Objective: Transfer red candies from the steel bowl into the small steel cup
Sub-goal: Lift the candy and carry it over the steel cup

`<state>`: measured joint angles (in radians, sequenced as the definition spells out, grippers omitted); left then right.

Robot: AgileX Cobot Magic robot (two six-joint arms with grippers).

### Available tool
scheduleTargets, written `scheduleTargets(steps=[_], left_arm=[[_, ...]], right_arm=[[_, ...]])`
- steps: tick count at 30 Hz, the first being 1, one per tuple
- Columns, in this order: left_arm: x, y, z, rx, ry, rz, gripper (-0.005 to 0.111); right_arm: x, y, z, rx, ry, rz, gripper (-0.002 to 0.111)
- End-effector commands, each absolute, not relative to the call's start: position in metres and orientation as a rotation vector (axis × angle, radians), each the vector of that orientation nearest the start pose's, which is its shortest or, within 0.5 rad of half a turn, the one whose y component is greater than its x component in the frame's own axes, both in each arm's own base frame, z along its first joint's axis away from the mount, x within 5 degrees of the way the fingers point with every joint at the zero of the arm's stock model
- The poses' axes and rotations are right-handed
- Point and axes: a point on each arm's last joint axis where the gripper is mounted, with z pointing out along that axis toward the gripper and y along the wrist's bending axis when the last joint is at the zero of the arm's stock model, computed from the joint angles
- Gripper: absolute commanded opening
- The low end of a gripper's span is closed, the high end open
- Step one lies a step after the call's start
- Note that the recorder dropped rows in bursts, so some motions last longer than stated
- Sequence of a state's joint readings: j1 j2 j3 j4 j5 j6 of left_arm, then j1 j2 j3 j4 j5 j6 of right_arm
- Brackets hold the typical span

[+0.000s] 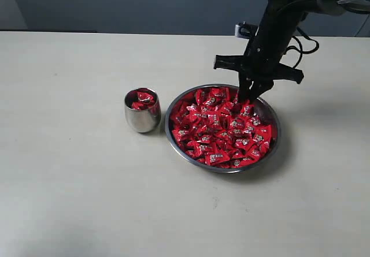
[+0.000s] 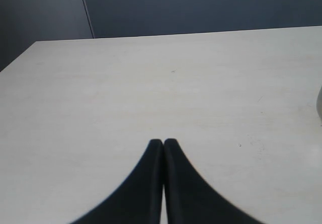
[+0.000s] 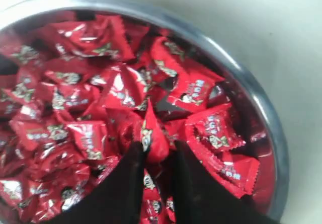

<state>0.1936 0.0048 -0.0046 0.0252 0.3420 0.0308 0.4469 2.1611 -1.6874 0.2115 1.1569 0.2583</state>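
Red candy (image 3: 151,136) sits clamped tight in our right gripper (image 3: 157,148) at 1 o'clock in the bowl (image 1: 167,131), ready for the cup (image 1: 141,121) at its 9.

Red candies (image 1: 219,131): steel bowl (image 1: 225,170) full, small steel cup (image 1: 142,122) w/ few

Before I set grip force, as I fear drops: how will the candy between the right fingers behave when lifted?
Probably light: the pinched candy is small beside the right gripper. Its glossy, crinkled wrapper may slip or crumple under the grip. Loose red candies around it in the steel bowl will likely shift.
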Motion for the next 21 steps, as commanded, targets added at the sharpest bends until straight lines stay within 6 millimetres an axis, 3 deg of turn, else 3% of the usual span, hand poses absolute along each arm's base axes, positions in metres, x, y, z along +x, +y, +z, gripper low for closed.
scheduleTargets(steps=[1, 7, 13, 21], left_arm=[[0.053, 0.011, 0.183, -0.126, 1.817, 0.179, 0.000], [0.053, 0.011, 0.183, -0.126, 1.817, 0.179, 0.000], [0.053, 0.011, 0.183, -0.126, 1.817, 0.179, 0.000], [0.053, 0.011, 0.183, -0.126, 1.817, 0.179, 0.000]], right_arm=[[0.376, 0.217, 0.201, -0.293, 3.043, 0.344, -0.001], [0.365, 0.245, 0.223, -0.469, 2.893, 0.571, -0.001], [0.361, 0.275, 0.228, -0.542, 2.746, 0.884, -0.001], [0.351, 0.318, 0.236, -0.731, 2.627, 0.930, -0.001]])
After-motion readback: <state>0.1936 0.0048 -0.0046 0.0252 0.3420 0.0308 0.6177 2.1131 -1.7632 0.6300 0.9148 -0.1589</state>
